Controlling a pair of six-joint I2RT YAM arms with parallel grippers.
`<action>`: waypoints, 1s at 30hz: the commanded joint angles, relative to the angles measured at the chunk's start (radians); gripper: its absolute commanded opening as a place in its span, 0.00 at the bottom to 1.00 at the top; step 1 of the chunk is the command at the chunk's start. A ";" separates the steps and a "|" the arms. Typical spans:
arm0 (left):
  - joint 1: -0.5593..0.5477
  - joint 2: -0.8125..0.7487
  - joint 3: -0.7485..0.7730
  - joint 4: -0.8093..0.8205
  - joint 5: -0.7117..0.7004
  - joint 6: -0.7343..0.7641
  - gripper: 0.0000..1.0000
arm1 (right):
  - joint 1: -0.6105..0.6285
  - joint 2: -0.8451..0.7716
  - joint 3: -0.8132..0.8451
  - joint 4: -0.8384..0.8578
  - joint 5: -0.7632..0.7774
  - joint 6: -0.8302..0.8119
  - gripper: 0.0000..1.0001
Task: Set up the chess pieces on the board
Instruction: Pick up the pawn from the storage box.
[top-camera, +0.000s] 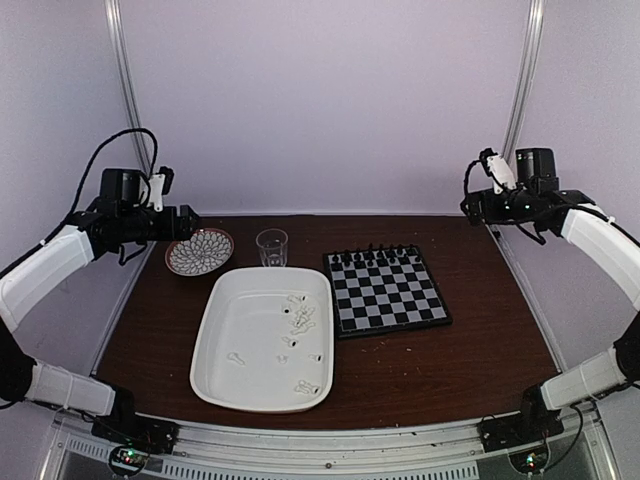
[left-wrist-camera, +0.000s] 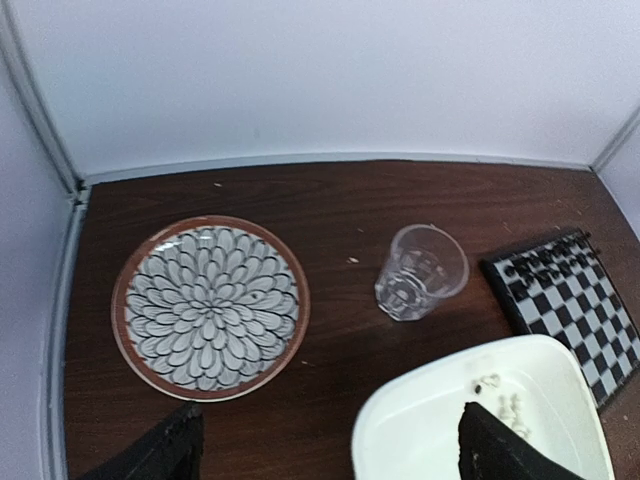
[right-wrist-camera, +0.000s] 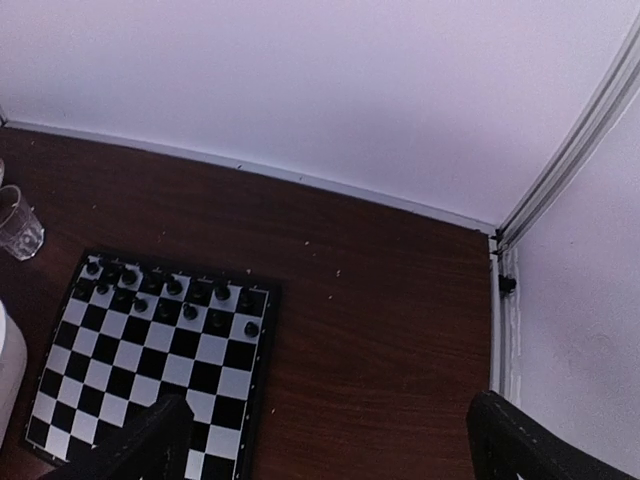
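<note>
Left gripper (left-wrist-camera: 325, 445) spread, empty. Chess pieces (top-camera: 300, 322) lie loose in tray (top-camera: 225, 345), below and right of it. Board (top-camera: 386, 292), near rows bare, sits below-left of right gripper (right-wrist-camera: 330, 440), also spread, empty. No white piece placed yet. Next move likely needs a descent and a fine pinch on one piece.

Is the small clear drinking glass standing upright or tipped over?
Upright. The small clear drinking glass stands on its base on the dark wooden table, rim facing up.

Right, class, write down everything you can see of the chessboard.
The chessboard is a small flat square with black and pale checks and a thin black rim. It lies on the brown table, just right of the white tray. Black pieces stand along its far two rows; the other squares are bare.
</note>
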 joint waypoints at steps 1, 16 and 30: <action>-0.077 0.039 0.082 -0.145 0.163 0.087 0.83 | 0.005 0.024 0.050 -0.172 -0.262 -0.101 1.00; -0.360 0.282 0.308 -0.514 0.065 0.165 0.64 | 0.240 0.159 0.146 -0.548 -0.454 -0.488 0.70; -0.500 0.553 0.517 -0.664 -0.181 -0.124 0.43 | 0.298 0.172 0.048 -0.504 -0.463 -0.441 0.61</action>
